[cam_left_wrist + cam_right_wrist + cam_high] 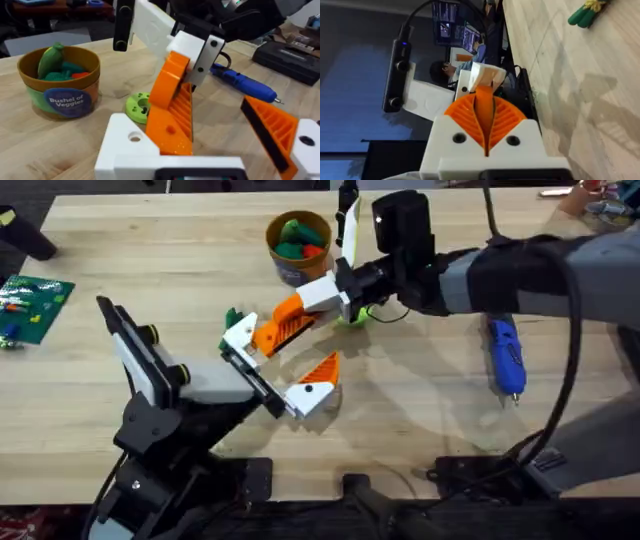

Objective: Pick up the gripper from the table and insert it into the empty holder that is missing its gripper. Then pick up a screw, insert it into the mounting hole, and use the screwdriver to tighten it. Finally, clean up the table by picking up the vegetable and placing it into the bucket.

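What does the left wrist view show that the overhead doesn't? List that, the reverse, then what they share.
Left wrist adds: the "Bushel of Veggies" label and a mounting hole in the holder.
Overhead adds: a green circuit board at the table's edge and a green vegetable lying beside the holder.
Shared: the bucket, the screwdriver, and the orange gripper held at the holder by the right gripper.
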`<state>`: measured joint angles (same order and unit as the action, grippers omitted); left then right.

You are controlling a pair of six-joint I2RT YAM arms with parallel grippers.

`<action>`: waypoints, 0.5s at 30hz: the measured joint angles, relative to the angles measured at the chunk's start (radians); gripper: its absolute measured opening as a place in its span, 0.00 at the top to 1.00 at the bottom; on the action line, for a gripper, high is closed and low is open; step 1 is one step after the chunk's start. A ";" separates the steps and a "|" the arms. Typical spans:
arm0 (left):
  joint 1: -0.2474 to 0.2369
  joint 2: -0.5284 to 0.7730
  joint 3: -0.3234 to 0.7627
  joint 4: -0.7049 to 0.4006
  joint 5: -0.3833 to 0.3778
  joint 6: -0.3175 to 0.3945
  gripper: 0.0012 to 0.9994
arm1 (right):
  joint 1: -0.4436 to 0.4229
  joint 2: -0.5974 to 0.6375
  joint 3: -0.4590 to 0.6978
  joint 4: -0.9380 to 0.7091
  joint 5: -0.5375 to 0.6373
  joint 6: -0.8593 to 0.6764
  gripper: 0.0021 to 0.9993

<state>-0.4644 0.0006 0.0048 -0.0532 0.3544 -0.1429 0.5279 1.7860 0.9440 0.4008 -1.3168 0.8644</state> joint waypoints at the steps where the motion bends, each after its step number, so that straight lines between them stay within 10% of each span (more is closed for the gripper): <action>1: 0.001 0.000 0.000 0.000 -0.002 0.000 0.02 | 0.001 0.001 0.000 0.004 0.002 0.005 0.99; 15: 0.001 0.000 0.000 -0.002 0.021 -0.018 0.02 | 0.025 0.090 0.002 0.206 0.016 0.222 0.99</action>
<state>-0.4637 0.0010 0.0048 -0.0551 0.3752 -0.1605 0.5526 1.8759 0.9455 0.6068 -1.3013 1.0864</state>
